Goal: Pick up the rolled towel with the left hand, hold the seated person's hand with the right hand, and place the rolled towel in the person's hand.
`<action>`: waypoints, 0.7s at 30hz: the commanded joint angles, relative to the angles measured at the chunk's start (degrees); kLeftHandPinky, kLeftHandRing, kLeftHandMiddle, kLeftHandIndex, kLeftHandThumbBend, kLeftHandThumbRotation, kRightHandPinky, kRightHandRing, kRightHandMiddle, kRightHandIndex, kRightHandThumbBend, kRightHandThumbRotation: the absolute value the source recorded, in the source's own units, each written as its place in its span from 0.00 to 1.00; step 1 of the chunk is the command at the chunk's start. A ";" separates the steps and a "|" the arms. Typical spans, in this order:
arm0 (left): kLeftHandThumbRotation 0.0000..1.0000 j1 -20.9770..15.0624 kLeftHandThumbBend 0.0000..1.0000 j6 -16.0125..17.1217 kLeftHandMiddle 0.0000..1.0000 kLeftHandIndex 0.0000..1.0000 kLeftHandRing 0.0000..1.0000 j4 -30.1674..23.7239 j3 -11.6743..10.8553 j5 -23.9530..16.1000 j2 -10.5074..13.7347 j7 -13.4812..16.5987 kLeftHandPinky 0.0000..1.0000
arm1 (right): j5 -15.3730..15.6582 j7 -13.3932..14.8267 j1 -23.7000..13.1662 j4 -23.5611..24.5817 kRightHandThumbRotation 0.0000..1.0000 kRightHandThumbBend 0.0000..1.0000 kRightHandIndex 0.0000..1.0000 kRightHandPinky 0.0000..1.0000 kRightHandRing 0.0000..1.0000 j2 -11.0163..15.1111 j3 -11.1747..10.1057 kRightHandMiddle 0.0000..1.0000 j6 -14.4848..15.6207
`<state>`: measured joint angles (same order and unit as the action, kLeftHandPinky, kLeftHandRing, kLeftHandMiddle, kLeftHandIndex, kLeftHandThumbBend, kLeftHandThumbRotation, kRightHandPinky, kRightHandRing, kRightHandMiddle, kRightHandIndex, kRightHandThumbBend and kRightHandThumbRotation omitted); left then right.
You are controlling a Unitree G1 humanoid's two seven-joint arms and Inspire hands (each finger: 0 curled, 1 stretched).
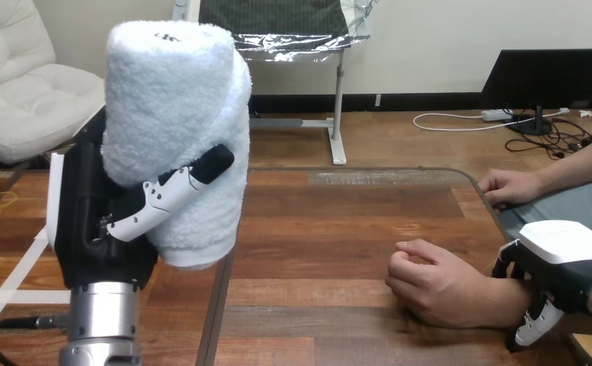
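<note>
A white rolled towel stands upright, raised high at the view's left, with my left hand shut on it and the thumb pressed across its front. The person's hand rests on the wooden table at the lower right, its fingers loosely curled. My right hand sits over the person's wrist, fingers on the far side and thumb on the near side, curled round it. The towel is well to the left of the person's hand and apart from it.
The person's other hand rests loosely curled just off the table's far right edge. The table's rounded far corner is just left of it. Bare tabletop stretches between the towel and the person's curled hand.
</note>
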<state>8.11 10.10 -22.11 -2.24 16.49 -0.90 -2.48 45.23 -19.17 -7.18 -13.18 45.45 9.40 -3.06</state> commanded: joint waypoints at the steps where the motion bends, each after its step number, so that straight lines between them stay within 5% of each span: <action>1: 0.00 -3.65 0.38 0.36 0.30 0.36 0.23 -3.53 -0.59 1.32 -0.38 -0.05 0.16 | 0.13 -0.99 0.86 -3.18 0.00 0.98 0.63 0.19 0.30 -0.09 2.68 0.41 0.30; 21: 0.00 -4.16 0.38 1.35 0.30 0.36 0.22 -2.61 -1.59 2.14 -0.29 -0.60 0.16 | -0.50 -3.33 0.66 -4.12 0.00 0.99 0.60 0.21 0.34 -0.77 3.70 0.46 1.67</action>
<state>8.11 10.10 -22.16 -3.42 17.71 -0.88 -2.53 45.18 -20.40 -8.32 -13.97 45.46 10.43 -2.58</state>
